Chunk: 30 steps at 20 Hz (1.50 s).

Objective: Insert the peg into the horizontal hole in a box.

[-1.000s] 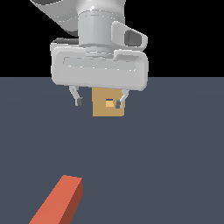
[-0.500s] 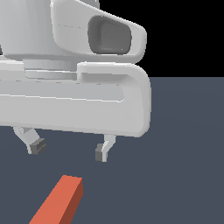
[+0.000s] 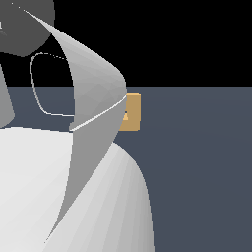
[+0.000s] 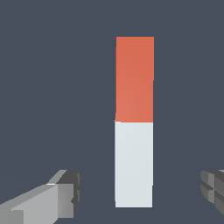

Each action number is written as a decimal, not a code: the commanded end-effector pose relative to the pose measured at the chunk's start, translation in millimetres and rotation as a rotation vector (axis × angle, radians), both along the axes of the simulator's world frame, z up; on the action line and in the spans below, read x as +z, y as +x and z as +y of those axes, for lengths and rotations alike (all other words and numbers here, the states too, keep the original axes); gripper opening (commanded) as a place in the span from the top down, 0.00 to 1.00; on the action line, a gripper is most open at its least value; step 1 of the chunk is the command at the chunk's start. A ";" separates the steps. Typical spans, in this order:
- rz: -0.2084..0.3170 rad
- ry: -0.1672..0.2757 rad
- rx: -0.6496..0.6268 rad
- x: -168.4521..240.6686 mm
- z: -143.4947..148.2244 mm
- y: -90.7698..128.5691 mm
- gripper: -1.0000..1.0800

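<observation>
- Since 0.5 s ago the arm has swung close, filling the exterior view's left; box (image 3: pixel 132 112) shows again, hole (image 3: pixel 125 117) barely.
- Gripper (image 4: pixel 142 194) wide open, empty, straddling peg's (image 4: pixel 134 120) white end on the floor (image 4: pixel 52 87).
- Risk: closing off-centre skews the peg.
- Dark flat floor, black backdrop.

Much of the exterior view's left is filled by the white arm body (image 3: pixel 74 197), seen at very close range. In the wrist view, the gripper (image 4: pixel 142 194) is seen with its two grey fingers (image 4: pixel 65 194) spread wide apart, nothing being clamped between them.
</observation>
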<state>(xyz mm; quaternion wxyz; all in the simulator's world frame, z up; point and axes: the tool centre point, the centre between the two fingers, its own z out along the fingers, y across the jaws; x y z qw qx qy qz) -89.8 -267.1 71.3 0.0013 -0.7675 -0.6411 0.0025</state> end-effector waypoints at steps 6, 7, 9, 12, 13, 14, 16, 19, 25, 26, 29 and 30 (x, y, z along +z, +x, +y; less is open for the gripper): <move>-0.006 0.001 -0.008 -4.5 -14.5 -2.8 0.04; -0.006 0.001 -0.008 -4.1 -13.4 -2.3 0.04; -0.005 0.001 -0.009 -4.3 -14.1 -2.9 0.04; -0.005 0.001 -0.009 -7.2 -14.1 -3.0 0.04; -0.005 0.001 -0.009 -9.5 -14.0 -3.0 0.04; -0.005 0.001 -0.009 -12.5 -13.9 -3.1 0.04; -0.005 0.001 -0.009 -20.3 -13.7 -3.2 0.04; -0.005 0.001 -0.008 -35.8 -13.0 -3.4 0.04; -0.006 0.001 -0.008 -53.2 -12.8 -2.6 0.04; -0.006 0.001 -0.008 -53.9 -13.0 -2.4 0.04; -0.006 0.001 -0.007 -54.0 -12.8 -2.2 1.00; -0.006 0.001 -0.007 -54.0 -12.8 -2.2 1.00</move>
